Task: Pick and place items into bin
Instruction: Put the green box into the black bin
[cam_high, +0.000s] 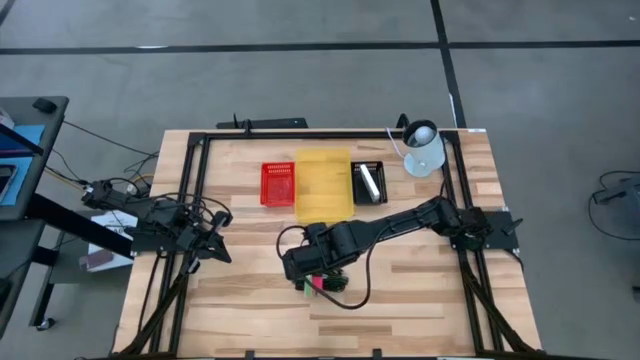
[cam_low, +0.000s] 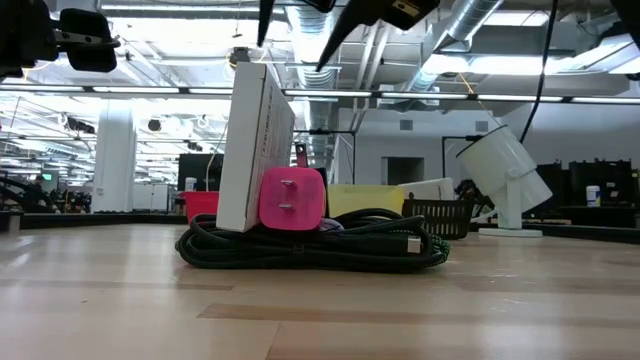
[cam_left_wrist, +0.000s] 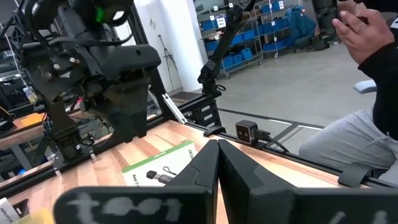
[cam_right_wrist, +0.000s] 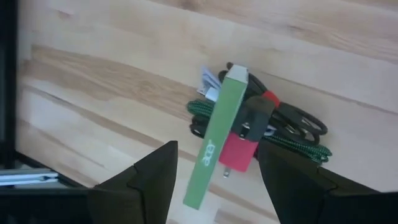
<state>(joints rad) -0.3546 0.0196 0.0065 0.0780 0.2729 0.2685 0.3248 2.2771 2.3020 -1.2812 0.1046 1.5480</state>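
Observation:
The items lie in one heap near the table's middle. A flat white box with a green side (cam_right_wrist: 217, 140) stands on its narrow edge. A pink-red plug block (cam_low: 292, 198) leans against it, and both sit on a coil of black and green cords (cam_low: 320, 248). My right gripper (cam_right_wrist: 224, 186) hovers open above the heap and points steeply down, one finger on either side of the box, touching nothing. In the low view its fingertips (cam_low: 335, 35) hang about level with the box top. My left gripper (cam_left_wrist: 217, 180) waits shut at the table's left.
Along the far side stand a red basket (cam_high: 278, 184), a yellow bin (cam_high: 323, 185) and a black basket (cam_high: 368, 183) holding a white piece. A white lamp (cam_high: 422, 148) stands at the far right. A black frame rail (cam_high: 300, 134) borders the table. A person (cam_left_wrist: 373, 68) sits beyond it.

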